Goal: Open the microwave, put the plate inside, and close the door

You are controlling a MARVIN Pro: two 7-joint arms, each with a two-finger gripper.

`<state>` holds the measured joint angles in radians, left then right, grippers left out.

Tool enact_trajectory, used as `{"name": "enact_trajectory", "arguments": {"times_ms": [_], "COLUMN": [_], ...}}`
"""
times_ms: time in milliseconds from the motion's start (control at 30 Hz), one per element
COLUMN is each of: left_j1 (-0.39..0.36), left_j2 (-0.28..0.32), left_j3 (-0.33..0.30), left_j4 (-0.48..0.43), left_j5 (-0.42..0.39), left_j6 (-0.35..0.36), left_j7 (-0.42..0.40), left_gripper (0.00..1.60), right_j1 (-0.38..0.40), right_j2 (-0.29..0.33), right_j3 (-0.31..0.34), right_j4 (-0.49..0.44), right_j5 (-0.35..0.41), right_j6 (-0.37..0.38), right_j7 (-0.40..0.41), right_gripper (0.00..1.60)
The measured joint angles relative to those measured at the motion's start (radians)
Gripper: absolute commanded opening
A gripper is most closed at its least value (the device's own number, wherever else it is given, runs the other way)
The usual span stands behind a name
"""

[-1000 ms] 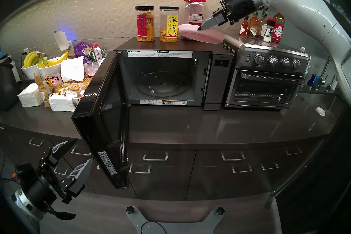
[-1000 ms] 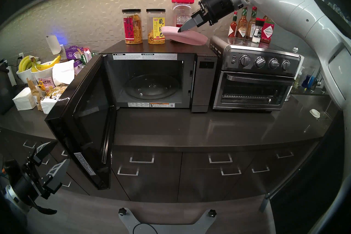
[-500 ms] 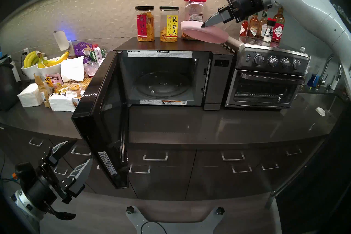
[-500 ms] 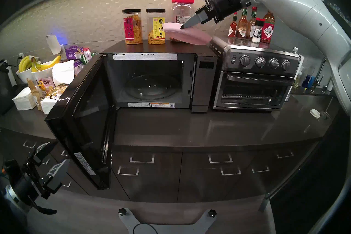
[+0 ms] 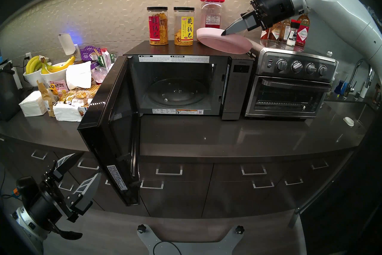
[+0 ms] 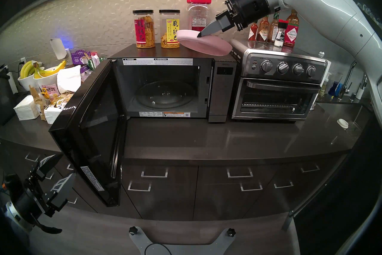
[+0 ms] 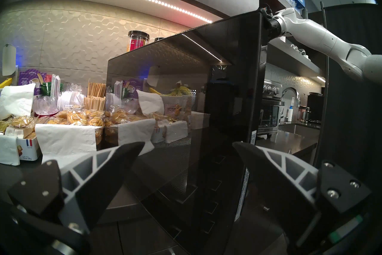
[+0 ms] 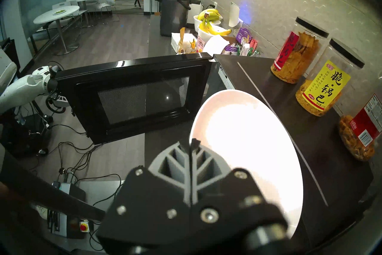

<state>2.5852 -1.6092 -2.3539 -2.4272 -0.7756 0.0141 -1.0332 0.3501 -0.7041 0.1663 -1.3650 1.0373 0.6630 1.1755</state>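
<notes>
Clearly risk lies in thin rim pinch: right end effector (image 5: 223, 33) clamped shut on near edge of plate (image 5: 224, 42), plate tilted, hanging above microwave (image 5: 186, 84) top, right side, beside toaster oven (image 5: 289, 82); could slip or swing on way down into cavity, or clip red-lidded jar (image 5: 211, 12) or cavity's top edge; door (image 5: 107, 130) swung wide, cavity empty; left end effector (image 5: 82, 171) spread open, empty, low beside door; plate round, shallow, white, pinkish underneath.
</notes>
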Motion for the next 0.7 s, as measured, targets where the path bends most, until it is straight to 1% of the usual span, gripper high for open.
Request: {"name": "enact_trajectory", "arguments": {"times_ms": [167,700], "left_j1": [-0.001,-0.003], "left_j2": [-0.001,-0.003], "left_j3": [0.000,-0.001], "left_j4": [0.000,0.000], "left_j5": [0.000,0.002], "left_j6": [0.001,0.002], "left_j7": [-0.001,-0.003], "left_gripper": [1.60,1.60], "right_j1": [-0.002,-0.002], "right_j2": [0.028,0.053], "right_j3": [-0.028,-0.091], "right_j4": [-0.053,-0.113], "right_j5": [0.019,0.032], "right_j6": [-0.008,-0.050], "right_j7": [0.005,0.045], "right_gripper": [0.00,0.00]}}
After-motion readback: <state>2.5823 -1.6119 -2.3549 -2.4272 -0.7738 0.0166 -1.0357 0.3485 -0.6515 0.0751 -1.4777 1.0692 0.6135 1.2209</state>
